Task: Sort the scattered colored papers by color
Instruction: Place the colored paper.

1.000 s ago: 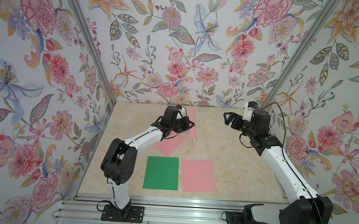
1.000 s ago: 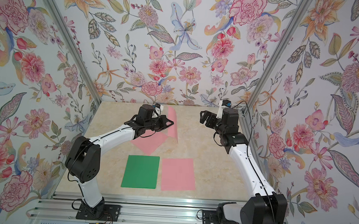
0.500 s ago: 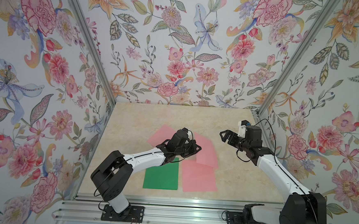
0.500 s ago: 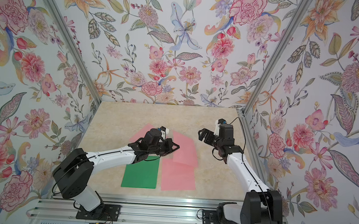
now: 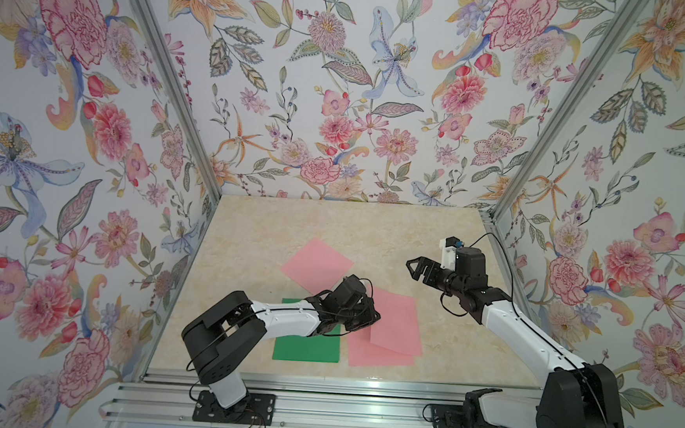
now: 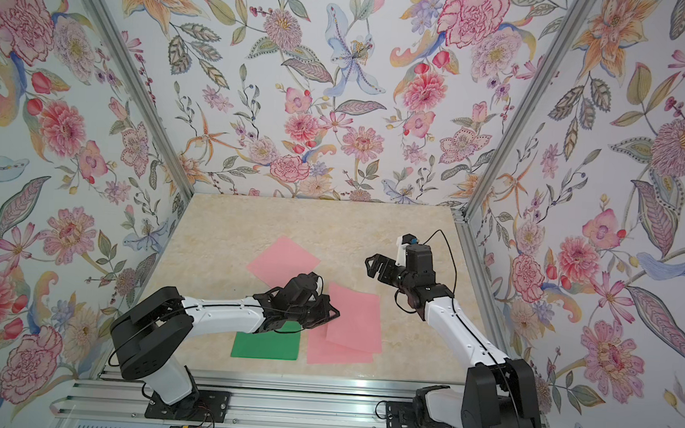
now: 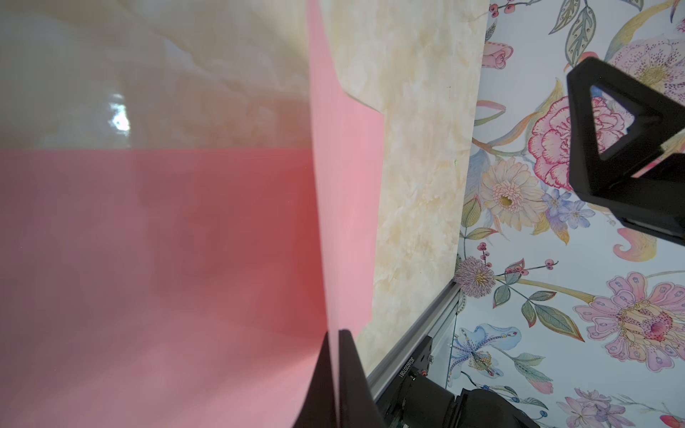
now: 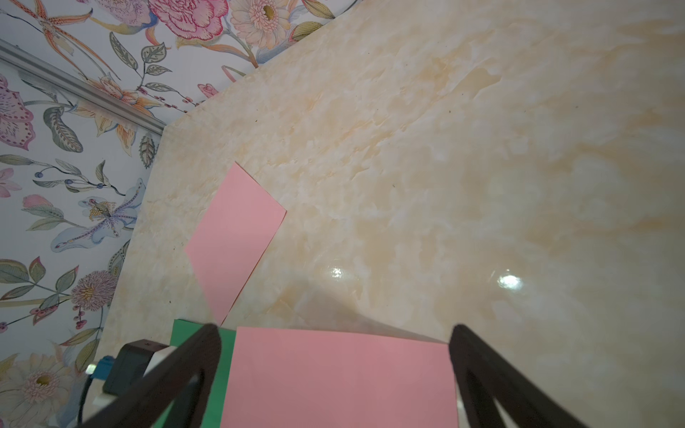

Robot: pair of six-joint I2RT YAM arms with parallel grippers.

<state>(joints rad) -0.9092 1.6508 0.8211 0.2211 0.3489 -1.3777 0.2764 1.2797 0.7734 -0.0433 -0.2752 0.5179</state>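
Note:
My left gripper (image 5: 367, 315) (image 6: 328, 313) is shut on the edge of a pink paper (image 5: 397, 322) (image 6: 354, 321), which it holds low over a second pink paper (image 5: 377, 356) (image 6: 336, 355) lying near the front edge. The left wrist view shows the held sheet (image 7: 346, 185) pinched edge-on between the fingertips (image 7: 350, 370). A green paper (image 5: 304, 349) (image 6: 265, 347) lies left of that pink sheet, partly under my left arm. A third pink paper (image 5: 315, 264) (image 8: 237, 237) lies tilted mid-table. My right gripper (image 5: 415, 268) (image 8: 333, 378) hangs open and empty, to the right.
The marble tabletop (image 5: 332, 226) is closed in by flowered walls on three sides, with aluminium posts (image 5: 542, 125) at the back corners. A metal rail (image 5: 322, 385) runs along the front edge, where both arm bases stand.
My left gripper has carried the pink paper from the far middle of the table forward, over the front pink sheet. The right arm has drawn back toward the front too, still open.

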